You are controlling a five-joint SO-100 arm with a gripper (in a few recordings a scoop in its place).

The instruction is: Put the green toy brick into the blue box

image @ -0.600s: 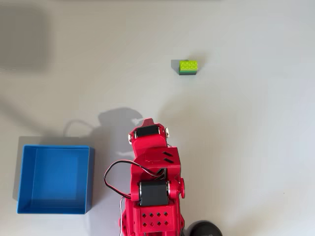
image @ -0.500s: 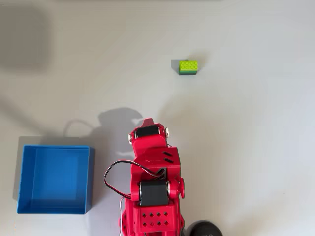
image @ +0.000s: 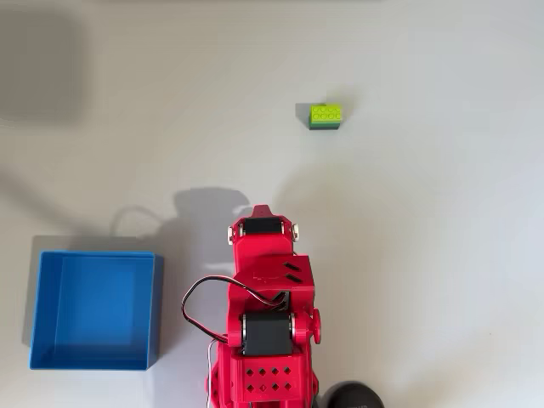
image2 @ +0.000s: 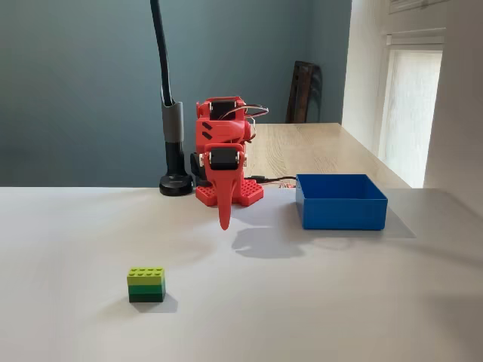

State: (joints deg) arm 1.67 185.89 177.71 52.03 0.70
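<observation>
The green toy brick [image: 325,116] sits alone on the white table, lime studs on top and darker green below; in the fixed view the brick [image2: 146,284] lies near the front left. The blue box [image: 93,310] stands with nothing in it at the lower left of the overhead view, and the box [image2: 343,213] is at the right in the fixed view. My red gripper [image2: 224,222] hangs pointing down just above the table, its fingers together and holding nothing. From above, the gripper [image: 262,209] is well short of the brick, which lies further up and to the right.
A black post on a round base [image2: 175,183] stands beside the arm's red base [image: 262,374]. A black cable [image: 191,297] loops out to the arm's left. A wooden tabletop [image2: 317,147] lies behind the white table.
The arm's wrist has swung slightly to the right in the overhead view. The brick and the box have not moved.
</observation>
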